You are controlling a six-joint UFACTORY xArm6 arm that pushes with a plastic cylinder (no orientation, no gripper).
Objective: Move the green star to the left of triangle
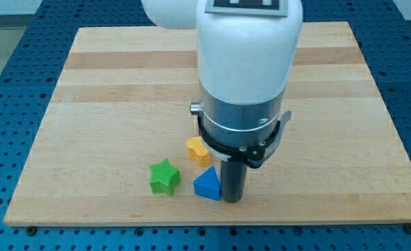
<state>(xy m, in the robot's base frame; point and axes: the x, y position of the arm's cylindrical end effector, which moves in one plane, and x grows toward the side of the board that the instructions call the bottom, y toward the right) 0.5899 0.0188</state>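
1. Blue pegboard (10, 90) frames a pale wooden board (121, 104) that fills most of the view; the board shows long bands of lighter and darker wood running from the view's left to its right.
2. Furthest toward the view's left of the blocks is the green star (164, 176), lying flat near the board's bottom edge.
3. Just right of the star, a little toward the view's top, sits a yellow block (197, 150) of rounded outline; its exact shape is hard to tell because the arm covers part of it.
4. Next comes the blue triangle (207, 185), near the bottom edge, below the yellow block. The green star lies just beside it on the view's left, with a narrow strip of bare wood between them.
5. Right against the triangle's right side stands the dark rod, and my tip (232, 200) rests on the board there; it looks to be touching the triangle, and it is apart from the star.
6. Above the rod rises the arm (243, 63), white on top with a metal collar, hiding the board's middle.
7. This arm carries no claw at all, only the rod, so nothing is held.
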